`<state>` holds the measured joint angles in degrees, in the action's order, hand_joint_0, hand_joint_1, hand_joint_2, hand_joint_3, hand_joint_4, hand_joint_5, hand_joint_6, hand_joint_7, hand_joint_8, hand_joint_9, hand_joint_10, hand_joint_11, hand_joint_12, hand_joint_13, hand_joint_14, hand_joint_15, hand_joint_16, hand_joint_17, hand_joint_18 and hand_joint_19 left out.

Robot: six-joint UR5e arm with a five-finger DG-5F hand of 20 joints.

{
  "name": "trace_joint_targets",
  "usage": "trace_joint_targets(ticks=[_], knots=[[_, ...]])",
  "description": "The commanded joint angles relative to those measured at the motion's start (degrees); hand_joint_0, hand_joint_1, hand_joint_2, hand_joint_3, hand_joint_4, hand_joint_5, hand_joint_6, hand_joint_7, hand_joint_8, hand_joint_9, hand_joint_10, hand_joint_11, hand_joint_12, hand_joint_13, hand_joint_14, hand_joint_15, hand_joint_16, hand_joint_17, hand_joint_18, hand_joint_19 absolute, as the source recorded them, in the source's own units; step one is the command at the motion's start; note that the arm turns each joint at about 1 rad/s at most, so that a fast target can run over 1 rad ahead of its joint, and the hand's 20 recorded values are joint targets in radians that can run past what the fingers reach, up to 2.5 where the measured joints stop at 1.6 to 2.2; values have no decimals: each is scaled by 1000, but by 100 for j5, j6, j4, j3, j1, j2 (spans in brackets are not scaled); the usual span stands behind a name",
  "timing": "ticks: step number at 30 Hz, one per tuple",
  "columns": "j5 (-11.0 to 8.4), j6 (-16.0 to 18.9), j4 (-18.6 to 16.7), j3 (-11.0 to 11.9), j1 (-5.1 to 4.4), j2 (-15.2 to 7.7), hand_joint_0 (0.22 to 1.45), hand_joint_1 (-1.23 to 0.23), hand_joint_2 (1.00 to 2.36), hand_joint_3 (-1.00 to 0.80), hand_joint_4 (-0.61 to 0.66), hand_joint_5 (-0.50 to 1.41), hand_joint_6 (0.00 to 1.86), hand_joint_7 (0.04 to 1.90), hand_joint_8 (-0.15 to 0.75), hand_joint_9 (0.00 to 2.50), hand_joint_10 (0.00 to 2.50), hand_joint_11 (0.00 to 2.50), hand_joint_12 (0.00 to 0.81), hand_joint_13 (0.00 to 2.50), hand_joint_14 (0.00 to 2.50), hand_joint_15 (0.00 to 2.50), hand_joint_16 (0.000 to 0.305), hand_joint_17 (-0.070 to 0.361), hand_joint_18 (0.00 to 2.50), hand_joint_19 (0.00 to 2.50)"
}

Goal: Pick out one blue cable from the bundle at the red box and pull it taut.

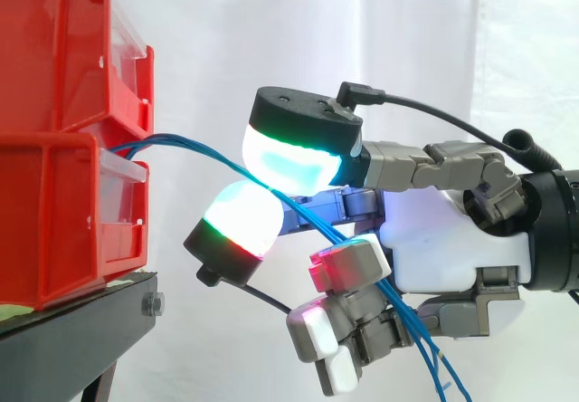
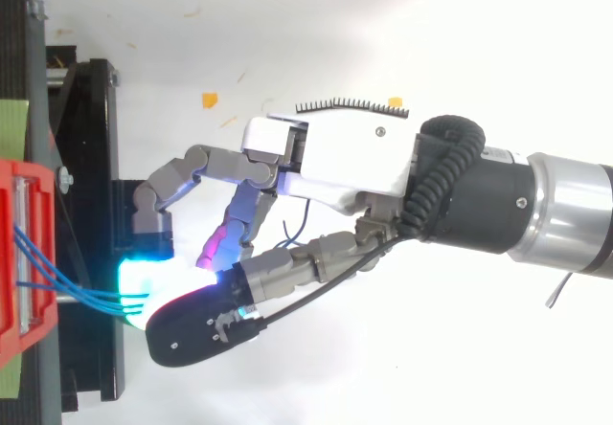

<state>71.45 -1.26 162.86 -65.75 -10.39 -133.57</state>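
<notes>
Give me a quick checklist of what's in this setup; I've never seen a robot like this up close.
Surface: black stand carrying two stacked red bins.
Job's things: blue cables leaving the bins' front and arcing across to the hand.
Clutter: small orange scraps lying beyond the stand, seen from above.
Grippers: one hand; two glowing pads pinch the blue cables, other fingers curled below.
Cables: curved, not taut, between bins and pads; past the pads they trail down beside the palm. How many are pinched cannot be told.
Surroundings: white curtain behind everything.
</notes>
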Motion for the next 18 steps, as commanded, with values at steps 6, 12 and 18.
trace_joint_targets(ticks=[6, 12, 18], knots=[[9, 3, 0, 1, 2, -2, 839, -896, 1008, -401, -117, -101, 934, 1365, 295, 1354, 37, 950, 368, 1073, 27, 684, 49, 111, 873, 720], [9, -6, 0, 1, 2, -2, 846, -902, 1000, -500, -225, -99, 959, 1280, 275, 1377, 37, 942, 353, 1085, 26, 673, 47, 106, 908, 680], [0, -6, 0, 1, 2, -2, 853, -915, 1000, -500, -334, -95, 968, 1235, 248, 1407, 38, 934, 336, 1112, 27, 675, 44, 100, 932, 672]])
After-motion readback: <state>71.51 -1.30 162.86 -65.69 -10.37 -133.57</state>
